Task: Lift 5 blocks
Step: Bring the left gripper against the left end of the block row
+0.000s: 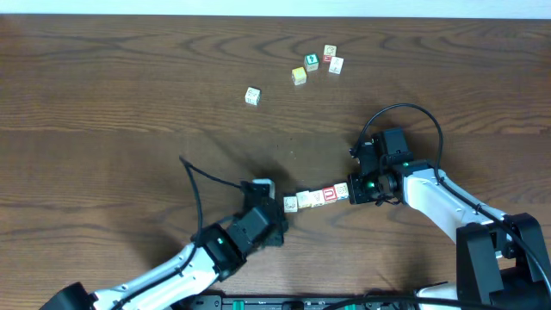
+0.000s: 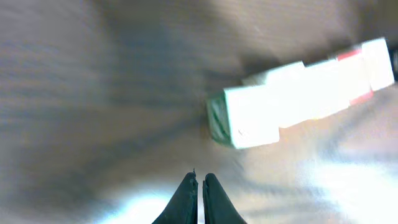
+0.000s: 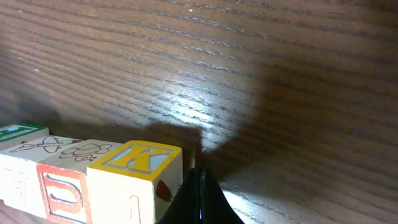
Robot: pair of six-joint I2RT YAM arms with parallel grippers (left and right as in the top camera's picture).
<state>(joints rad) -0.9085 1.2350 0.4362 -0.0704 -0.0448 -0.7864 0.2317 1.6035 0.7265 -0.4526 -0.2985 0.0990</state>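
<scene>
Now | blocks (image 1: 316,198): one row, lower centre of counter (image 1: 129,103), long axis left-right, slightly tilted | left claw (image 2: 199,179): clenched, empty, row up-right of its tips | right claw (image 3: 199,177): clenched, empty, beside row's right end, nearer | block count unclear; left wrist view blurred

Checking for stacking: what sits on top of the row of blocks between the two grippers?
Nothing: the row of blocks shows only bare top faces from overhead. Whatever lies beneath the row is covered by the blocks themselves.
</scene>
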